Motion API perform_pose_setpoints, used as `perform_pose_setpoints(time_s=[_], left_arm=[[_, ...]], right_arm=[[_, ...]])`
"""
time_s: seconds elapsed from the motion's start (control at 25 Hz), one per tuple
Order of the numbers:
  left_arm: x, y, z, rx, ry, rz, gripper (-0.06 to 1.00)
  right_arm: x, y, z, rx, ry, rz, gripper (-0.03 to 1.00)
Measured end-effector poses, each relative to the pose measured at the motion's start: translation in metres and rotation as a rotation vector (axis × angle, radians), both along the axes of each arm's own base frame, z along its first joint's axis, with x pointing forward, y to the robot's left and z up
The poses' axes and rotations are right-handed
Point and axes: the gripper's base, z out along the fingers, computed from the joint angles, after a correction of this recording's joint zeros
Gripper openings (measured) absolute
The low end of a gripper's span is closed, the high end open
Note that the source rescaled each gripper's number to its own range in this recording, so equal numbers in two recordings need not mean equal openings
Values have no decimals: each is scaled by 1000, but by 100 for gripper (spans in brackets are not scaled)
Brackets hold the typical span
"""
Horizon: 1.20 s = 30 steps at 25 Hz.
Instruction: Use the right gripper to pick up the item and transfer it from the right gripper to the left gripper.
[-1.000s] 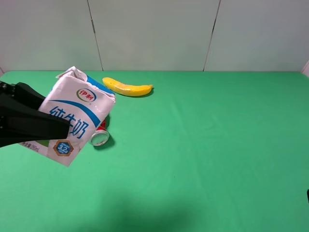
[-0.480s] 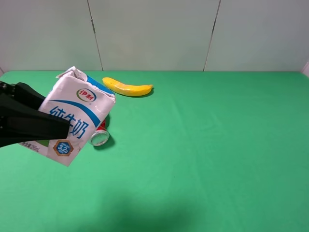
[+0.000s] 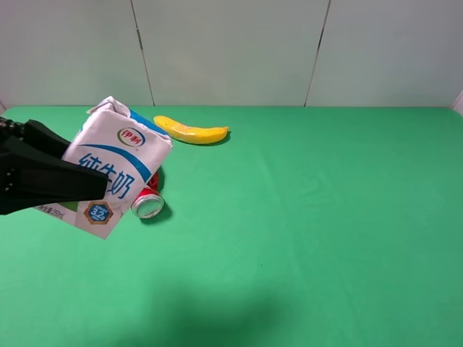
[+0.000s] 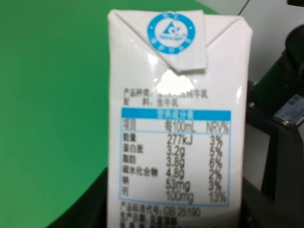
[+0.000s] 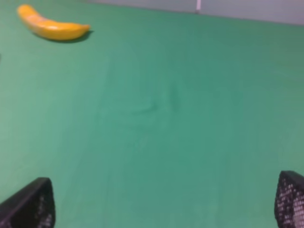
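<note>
Exterior high view: The left pincer (image 3: 90,186) entered from the left edge of the frame and was pinching the milk carton (image 3: 116,170). One black finger lay across the carton's printed front face; the opposite finger was hidden behind the carton. The carton was held clear of the green tabletop (image 3: 304,217), at the left of the frame, tilted, with its gabled top toward the upper right. A red soda can (image 3: 149,204) lay on its side on the tabletop, just to the lower right of the carton and partly covered by it. A yellow banana (image 3: 192,133) lay on the tabletop toward the upper centre-left of the frame, apart from the can. The right pincer was not visible in this view.

Left wrist view: The carton filled the centre of the picture, showing a blue-framed nutrition table and a round blue logo on a folded flap. Black pincer parts flanked the carton on both sides, close against it.

Right wrist view: The right pincer (image 5: 159,204) was spread wide, with only bare tabletop between its two black fingertips. The banana lay far ahead of it.
</note>
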Motion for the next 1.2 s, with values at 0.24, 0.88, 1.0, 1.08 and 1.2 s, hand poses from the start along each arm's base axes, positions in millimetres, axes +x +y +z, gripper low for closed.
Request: perform_pose_setpoints(time_s=[0.24,0.88,1.0,1.08,1.2], left_arm=[[10,4,-3,44,-28,113,1],[49,-9,-20,181,-36,387,0],[67,-27,-27,204,8,353,0],[81,-43,-32,218,28,337,0],[101,-71,-38,231,45,322,0]], right_arm=[[0,0,0,2,1,-1,100],[0,0,0,2,2,-1,100],[0,0,0,3,2,-1,100],[0,0,0,3,2,-1,100],[0,0,0,3,2,-1,100]])
